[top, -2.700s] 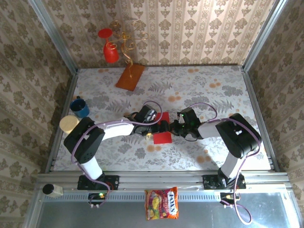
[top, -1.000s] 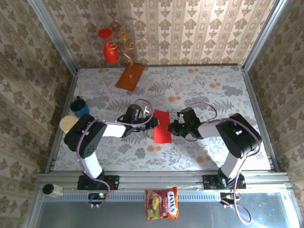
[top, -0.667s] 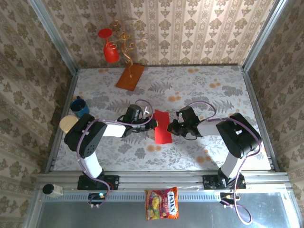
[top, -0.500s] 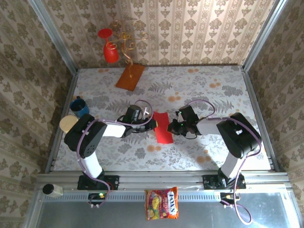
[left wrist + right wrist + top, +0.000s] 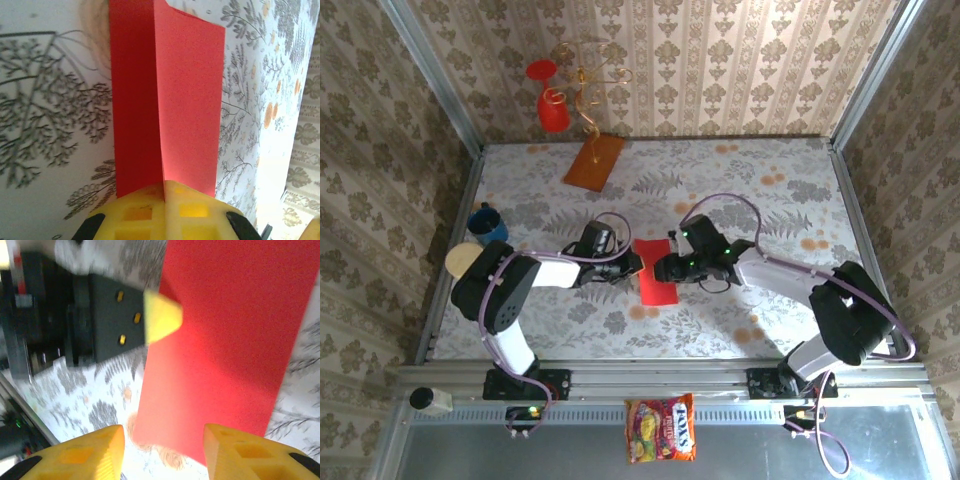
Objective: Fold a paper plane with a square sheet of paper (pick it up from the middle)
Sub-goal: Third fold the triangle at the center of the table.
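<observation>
Paper: a red sheet (image 5: 655, 283), folded into a narrow strip, lies near the middle of the patterned surface (image 5: 770, 200). The left wrist view shows a crease running along its length, with one flap raised off the other.
Left claw (image 5: 164, 187): at the paper's left edge, closed tight, with the paper's edge pinched between its yellow fingers.
Right claw (image 5: 162, 437): at the paper's right edge, fingers parted to a middling gap and holding nothing. The paper shows through the gap, and I cannot tell whether the fingers touch it.
Board (image 5: 595, 160): orange-brown, beyond the paper to the back left, well apart.
Goblet (image 5: 552, 108): red, farther back-left of the paper than the board, on a gold wire stand.
Cup (image 5: 488, 225): blue, left of the paper, well apart.
Candy bag (image 5: 662, 428): on the near side of the paper, off the surface on the front rail.
</observation>
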